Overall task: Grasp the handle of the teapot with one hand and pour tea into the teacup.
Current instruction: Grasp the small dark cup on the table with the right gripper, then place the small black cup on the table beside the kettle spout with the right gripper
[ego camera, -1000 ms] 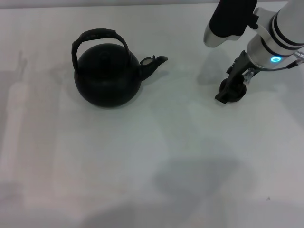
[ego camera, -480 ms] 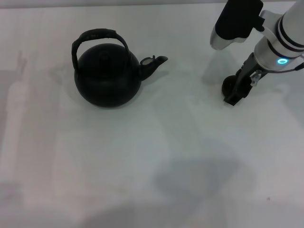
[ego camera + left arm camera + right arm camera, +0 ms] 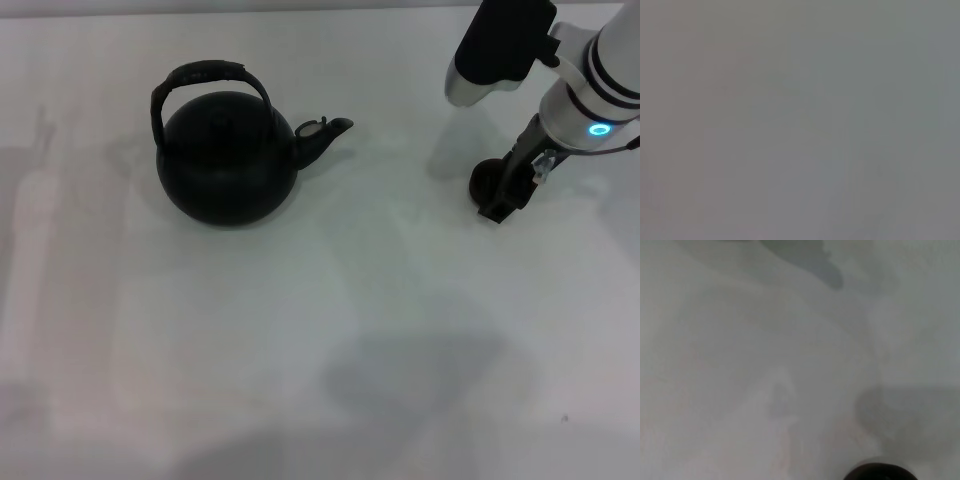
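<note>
One teapot (image 3: 228, 160) left with one arched handle (image 3: 205, 80), one teacup (image 3: 489, 179) far right, right gripper (image 3: 505, 195) beside it, finger state unclear, no legible writing

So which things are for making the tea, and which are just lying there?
For the job:
- big round black teapot
- its arched black handle
- tiny dark teacup
- right gripper, beside the teacup

Just there:
- white table, nothing else on it
</note>
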{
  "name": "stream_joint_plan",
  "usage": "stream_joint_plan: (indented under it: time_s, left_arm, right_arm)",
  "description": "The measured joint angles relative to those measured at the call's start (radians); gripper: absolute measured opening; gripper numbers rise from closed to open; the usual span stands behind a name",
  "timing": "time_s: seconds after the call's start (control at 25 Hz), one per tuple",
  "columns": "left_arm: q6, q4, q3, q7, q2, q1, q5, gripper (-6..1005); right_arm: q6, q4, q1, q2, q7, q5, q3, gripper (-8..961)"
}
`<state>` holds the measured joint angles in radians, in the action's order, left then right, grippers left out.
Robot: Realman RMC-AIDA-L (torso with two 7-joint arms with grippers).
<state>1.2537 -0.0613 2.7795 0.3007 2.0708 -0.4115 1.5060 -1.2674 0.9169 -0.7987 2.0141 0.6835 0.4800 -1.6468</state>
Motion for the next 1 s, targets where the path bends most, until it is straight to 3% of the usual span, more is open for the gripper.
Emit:
stream_joint_plan:
  time_s: [0.52, 0.8, 1.0]
  left_arm:
    - [0.001, 0.0, -0.002, 0.0, 0.002, -0.001, 0.001, 875]
    - [0.002, 0.0, -0.002, 0.0, 0.002, -0.001, 0.0, 875]
    - [0.002, 0.0, -0.001, 0.0, 0.002, -0.002, 0.0, 876]
  right_arm:
    - [-0.077, 0.067, -0.02, 0.009, 0.017, 0.074, 0.074, 734]
    - [-0.065, 0.069, -0.061, 0.013, 0.004, 0.18, -0.011, 734]
    - [-0.033, 0.07, -0.088, 0.013, -0.052, 0.209, -0.131, 734]
